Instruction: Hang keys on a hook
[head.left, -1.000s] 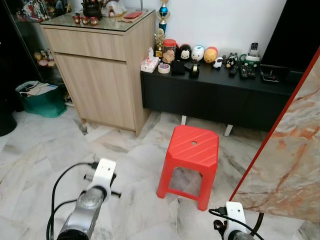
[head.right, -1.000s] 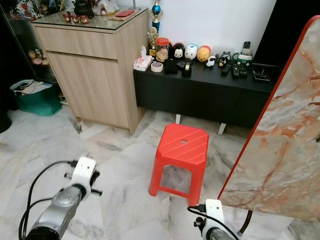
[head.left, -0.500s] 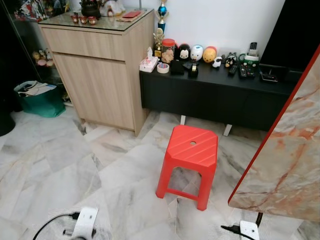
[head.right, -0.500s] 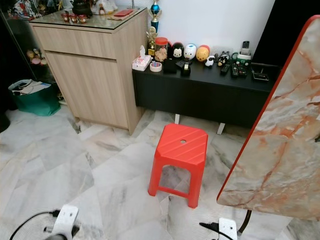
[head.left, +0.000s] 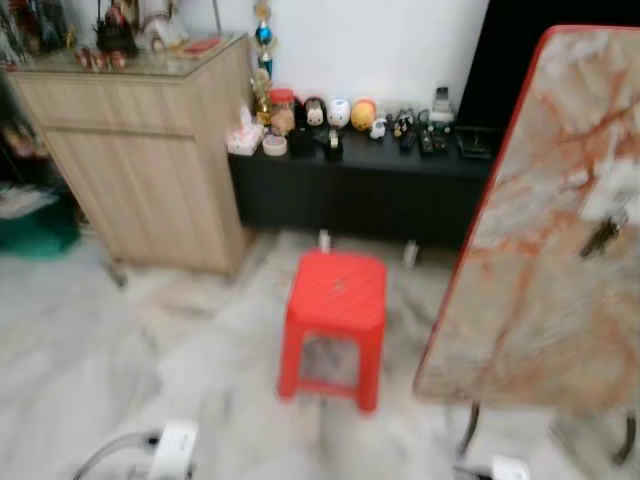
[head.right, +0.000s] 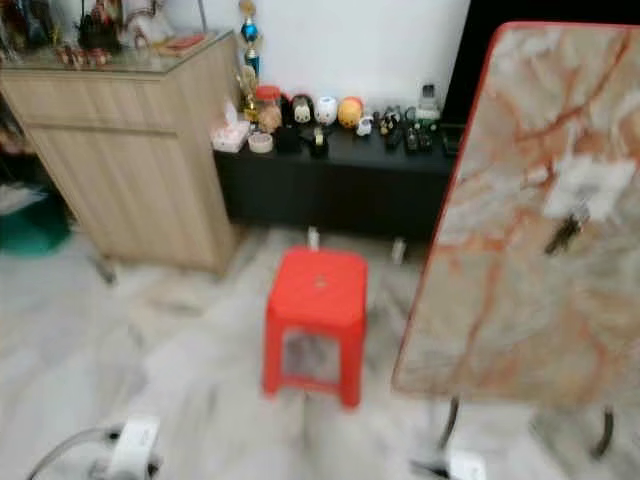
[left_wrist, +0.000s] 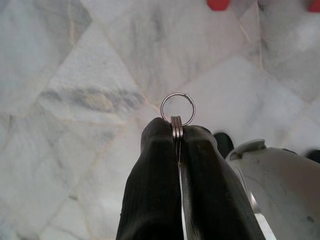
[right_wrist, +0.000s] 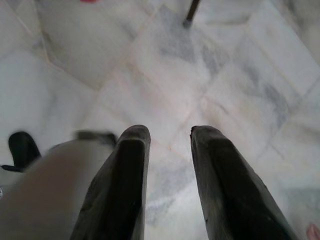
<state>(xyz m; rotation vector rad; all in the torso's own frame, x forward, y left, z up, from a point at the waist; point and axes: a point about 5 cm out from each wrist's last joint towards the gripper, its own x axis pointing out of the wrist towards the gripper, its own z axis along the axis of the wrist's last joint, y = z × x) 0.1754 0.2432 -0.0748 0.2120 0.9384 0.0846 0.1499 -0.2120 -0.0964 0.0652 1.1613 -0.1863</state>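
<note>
- Head views blurred.
- Far left of frame: green bag (head.left: 30, 215) on the marble floor (head.left: 90, 340), beside the wooden cabinet (head.left: 140, 170).
- Cabinet top, upper left: small ornaments, too blurred to identify.
- Lower left edge: white wrist end of the left arm (head.left: 172, 452) with a cable, low over the floor.
- left gripper (left_wrist: 177, 134): fingers pressed together, pinching a metal key ring (left_wrist: 178, 108); the ring's loop sticks out past the fingertips, above the floor tiles. Keys themselves not discernible.
- Upper middle: black low bench (head.left: 350, 185) against the white wall, carrying a row of small figurines (head.left: 335, 112), a tape roll (head.left: 273, 145) and remotes (head.left: 432, 135).
- Centre: red plastic stool (head.left: 332, 325) on the floor, in front of the bench, near the cabinet.
- Right: marble-pattern tabletop (head.right: 530, 220) with a red edge, tilted up on dark legs. Small dark item (head.right: 565, 233) below a white patch on its face; too blurred to say what it is.
- Lower right edge: white wrist end of the right arm (head.left: 508, 467).
- right gripper (right_wrist: 167, 137): fingers apart with a narrow gap, holding nothing, pointing down at the floor.
</note>
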